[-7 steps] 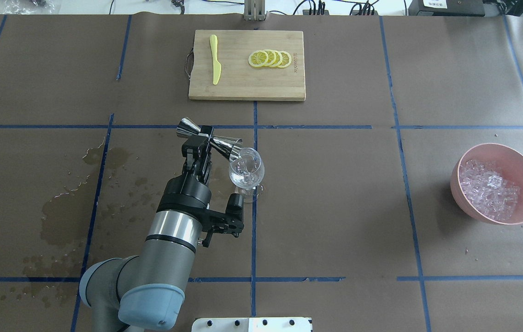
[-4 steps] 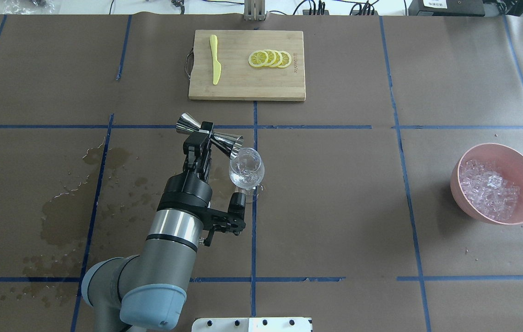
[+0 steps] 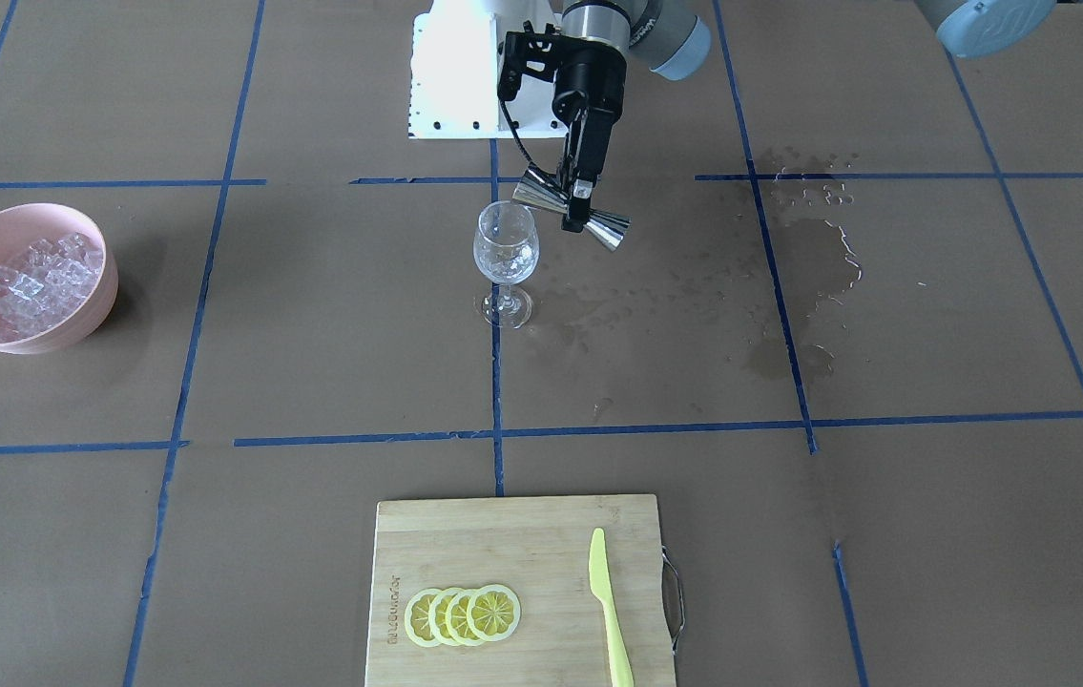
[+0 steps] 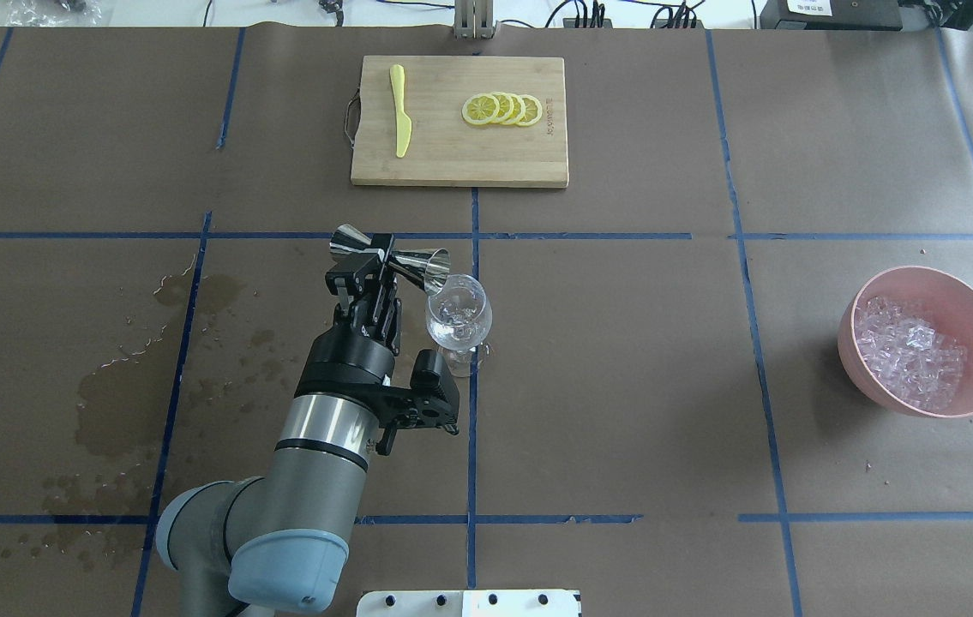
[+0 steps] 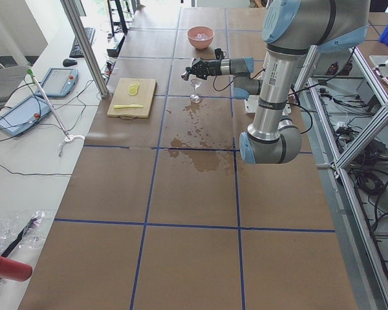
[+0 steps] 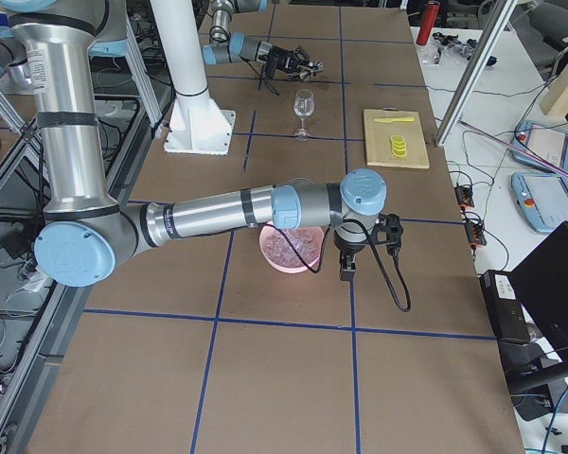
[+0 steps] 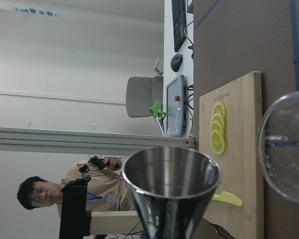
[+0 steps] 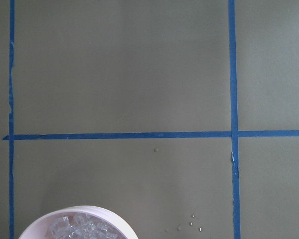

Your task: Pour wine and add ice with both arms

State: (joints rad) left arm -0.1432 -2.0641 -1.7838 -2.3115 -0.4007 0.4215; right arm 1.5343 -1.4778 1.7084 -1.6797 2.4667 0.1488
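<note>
Since a second ago the left gripper has hardly moved, and the jigger it carries still lies nearly level. One steel jigger is in play, and the gripper is clenched on its narrow waist, fingers only that far apart, one cone sticking out to each side. The mouth of the cone on the gripper's right sits just beside and above the rim of the single wine glass, which stands upright on the tabletop just right of the gripper. Wine cannot be made out in the jigger or in the glass; the glass bowl shows only clear glints. In the left wrist view the jigger's open mouth fills the foreground, with the glass at the right edge.

Well apart to the gripper's right, one pink bowl holds the heap of ice. Wet patches darken the tabletop to the gripper's left. Beyond the gripper, away from the robot, lies one wooden board carrying four overlapping lemon slices and one yellow knife.

The right gripper shows only in the side view from the right end, near the bowl, and whether it is open or closed cannot be told.
</note>
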